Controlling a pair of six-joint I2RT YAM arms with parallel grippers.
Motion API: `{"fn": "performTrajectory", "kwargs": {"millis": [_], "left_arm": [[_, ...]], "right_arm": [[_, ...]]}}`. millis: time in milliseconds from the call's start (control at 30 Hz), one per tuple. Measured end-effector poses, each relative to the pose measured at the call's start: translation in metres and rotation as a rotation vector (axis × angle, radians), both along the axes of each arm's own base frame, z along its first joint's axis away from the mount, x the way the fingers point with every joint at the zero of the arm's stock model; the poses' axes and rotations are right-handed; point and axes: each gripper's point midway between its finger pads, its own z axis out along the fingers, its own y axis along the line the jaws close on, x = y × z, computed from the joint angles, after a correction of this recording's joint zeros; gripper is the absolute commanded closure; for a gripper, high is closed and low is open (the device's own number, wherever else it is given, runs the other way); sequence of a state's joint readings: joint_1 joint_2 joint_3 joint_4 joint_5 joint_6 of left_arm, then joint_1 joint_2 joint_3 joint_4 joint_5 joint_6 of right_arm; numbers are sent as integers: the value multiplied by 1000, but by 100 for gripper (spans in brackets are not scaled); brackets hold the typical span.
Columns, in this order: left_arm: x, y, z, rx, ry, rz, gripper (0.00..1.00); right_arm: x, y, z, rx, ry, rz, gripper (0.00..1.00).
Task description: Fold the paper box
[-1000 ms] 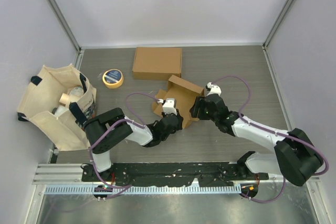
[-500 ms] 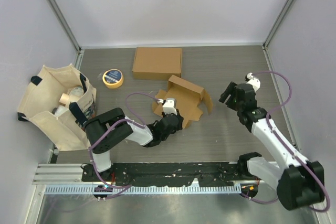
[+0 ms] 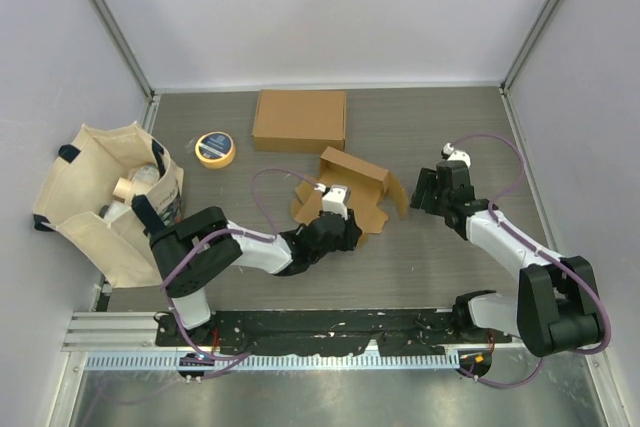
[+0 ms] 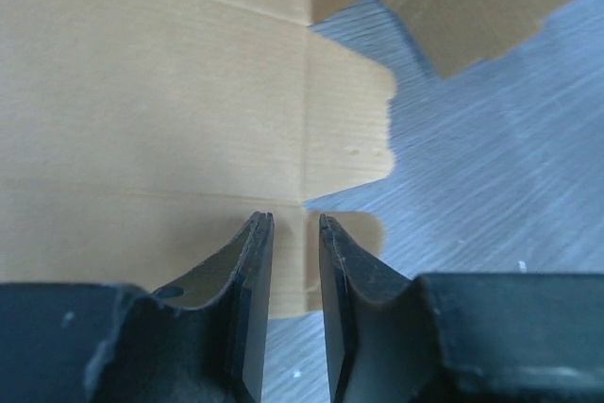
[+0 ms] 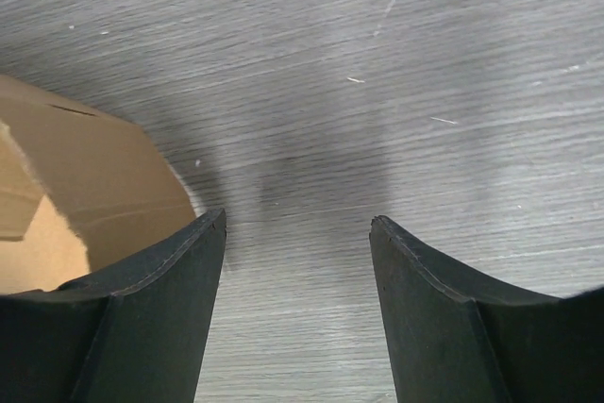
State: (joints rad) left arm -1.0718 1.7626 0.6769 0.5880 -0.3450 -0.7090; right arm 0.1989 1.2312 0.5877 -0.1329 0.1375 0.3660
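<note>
Found the paper box (image 3: 352,190) lying open near the middle of the bench (image 3: 450,127), far panel apparently raised, side flaps splayed out, near flap not yet turned up. Judged the step in hand to be the early raising of walls and flaps, with most of the folding outstanding.

Noted the left gripper (image 4: 288,224) low over the box's near edge, fingers drawn almost together with only a thin slit between, nothing seen pinched in it. Noted the right gripper (image 5: 297,224) just off the box's right flap, toward the bench's right edge, spread wide and empty over bare surface.

Assessed the next move as calling for a steady hold-down on the base by the left, then a sweep under the right flap to stand it upright along its crease. Flagged the risk of sliding the light card rather than bending it.
</note>
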Motion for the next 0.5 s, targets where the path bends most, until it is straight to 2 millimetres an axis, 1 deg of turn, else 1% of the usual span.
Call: {"fn": "performTrajectory", "kwargs": {"millis": [133, 200, 267, 333, 367, 500], "left_arm": [[3, -22, 17, -33, -4, -48, 78], [6, -33, 21, -51, -6, -59, 81], [8, -37, 11, -41, 6, -67, 84], [9, -36, -6, -11, 29, -67, 87], [11, -38, -11, -19, 32, -60, 88], [18, -43, -11, -34, 28, -54, 91]], "right_arm": [[-2, 7, 2, 19, 0, 48, 35], [-5, 12, 0, 29, 13, 77, 35], [-8, 20, 0, 42, 21, 118, 35], [-10, 28, 0, 58, 23, 163, 34], [-11, 34, 1, 65, 20, 190, 34], [-9, 55, 6, 94, -13, 286, 34]]}}
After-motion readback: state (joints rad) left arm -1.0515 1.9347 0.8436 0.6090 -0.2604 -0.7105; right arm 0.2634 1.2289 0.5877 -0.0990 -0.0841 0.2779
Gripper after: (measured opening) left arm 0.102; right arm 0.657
